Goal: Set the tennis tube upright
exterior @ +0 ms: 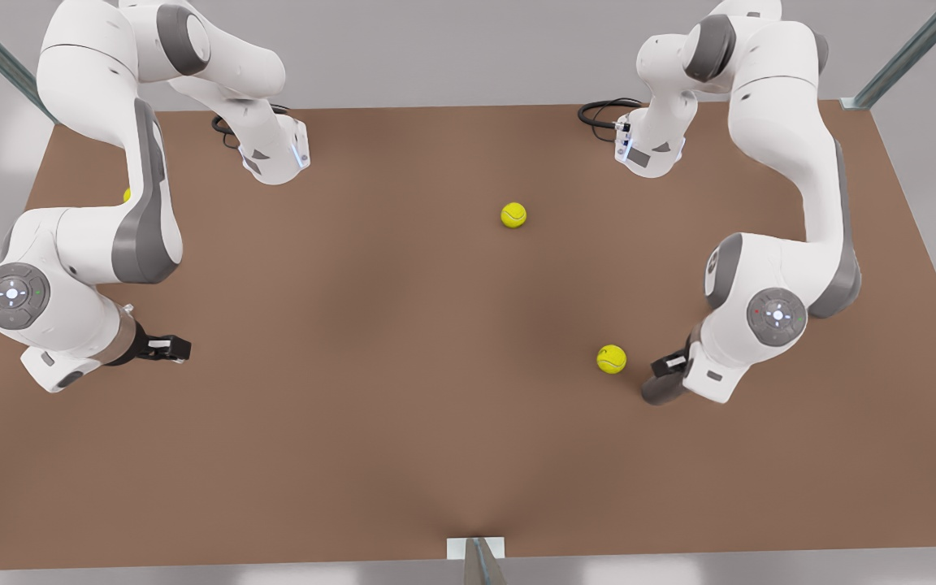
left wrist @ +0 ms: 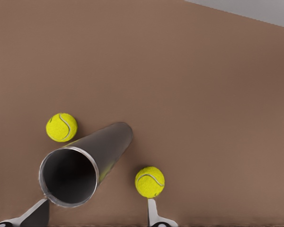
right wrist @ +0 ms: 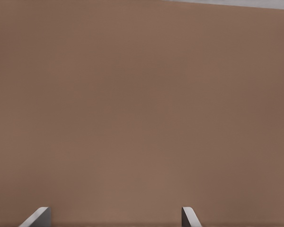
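Note:
The tennis tube (left wrist: 92, 158) is dark grey with a silvery rim and stands upright on the brown table, its open mouth facing the left wrist camera. In the front view only its end (exterior: 656, 394) pokes out under the wrist at the front view's right. My left gripper (left wrist: 97, 203) is open, its fingers (left wrist: 153, 213) set on either side of the tube's mouth, which sits closer to one finger. My right gripper (exterior: 182, 349) waits low over bare table at the front view's left, and it is open (right wrist: 114, 212) with nothing between its fingers.
One tennis ball (exterior: 611, 358) lies right beside the tube, near the left gripper (left wrist: 149, 181). Another (exterior: 513, 214) rests farther back at mid-table (left wrist: 61, 126). A third ball (exterior: 127, 195) peeks out behind the arm at the front view's left. Both arm bases stand at the table's far edge.

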You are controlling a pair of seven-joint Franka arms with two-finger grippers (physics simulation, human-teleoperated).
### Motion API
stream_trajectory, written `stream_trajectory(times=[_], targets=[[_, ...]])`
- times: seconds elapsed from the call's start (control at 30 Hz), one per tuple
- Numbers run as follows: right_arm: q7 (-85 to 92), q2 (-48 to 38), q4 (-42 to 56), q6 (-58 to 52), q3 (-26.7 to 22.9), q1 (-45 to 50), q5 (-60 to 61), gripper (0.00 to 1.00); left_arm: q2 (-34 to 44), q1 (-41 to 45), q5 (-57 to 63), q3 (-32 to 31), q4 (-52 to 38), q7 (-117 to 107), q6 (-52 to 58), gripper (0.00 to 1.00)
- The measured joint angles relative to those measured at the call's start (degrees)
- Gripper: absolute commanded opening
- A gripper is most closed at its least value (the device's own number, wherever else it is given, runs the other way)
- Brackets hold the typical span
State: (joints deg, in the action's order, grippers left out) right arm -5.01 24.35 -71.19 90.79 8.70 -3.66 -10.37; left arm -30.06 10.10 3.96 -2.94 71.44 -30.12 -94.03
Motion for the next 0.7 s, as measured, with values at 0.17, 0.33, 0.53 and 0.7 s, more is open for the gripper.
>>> stream_trajectory(times=[0.17,0.33,0.53,0.7], targets=[[0.0,0.0,0.0,0.0,0.0,-0.03,0.0,1.0,0.09,-0.02,-0.19,-0.68,-11.72,18.97,19.29,1.0],[0.0,0.0,0.0,0.09,0.0,0.03,0.0,1.0,10.81,-2.33,0.37,-0.48,-5.44,25.75,20.07,1.0],[-0.07,-0.01,0.05,0.37,0.01,0.31,-0.12,1.0,15.98,-2.63,1.08,-0.49,7.2,25.63,10.0,1.0],[0.43,0.0,0.45,0.35,0.17,-2.27,0.97,1.0,15.9,-2.71,1.12,-0.49,7.13,25.55,10.09,1.0]])
